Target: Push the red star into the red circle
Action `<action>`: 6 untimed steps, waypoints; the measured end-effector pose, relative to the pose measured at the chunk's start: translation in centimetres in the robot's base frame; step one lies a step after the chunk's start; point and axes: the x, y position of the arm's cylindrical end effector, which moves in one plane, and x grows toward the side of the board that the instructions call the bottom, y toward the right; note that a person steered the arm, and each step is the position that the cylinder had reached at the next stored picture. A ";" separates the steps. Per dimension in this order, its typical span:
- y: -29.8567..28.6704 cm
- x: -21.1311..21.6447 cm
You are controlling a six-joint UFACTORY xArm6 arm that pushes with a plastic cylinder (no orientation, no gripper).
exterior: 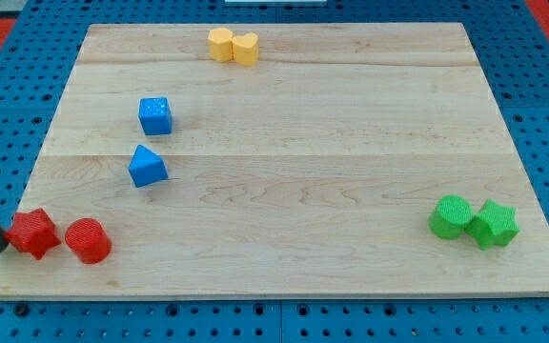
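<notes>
The red star (33,232) lies near the board's bottom left corner. The red circle (88,240) sits just to its right, and the two are touching or nearly touching. My rod comes in from the view's left edge, and my tip (6,245) is right at the star's left side, apparently touching it.
A blue cube (155,115) and a blue triangular block (147,166) stand left of centre. Two yellow blocks (233,46) sit together at the top edge. A green circle (451,216) and a green star (494,225) sit together at the right. The wooden board's edge (255,292) runs along the bottom.
</notes>
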 end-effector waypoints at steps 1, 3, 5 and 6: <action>3.7 3.4; -0.9 3.1; 0.0 1.3; 0.6 1.2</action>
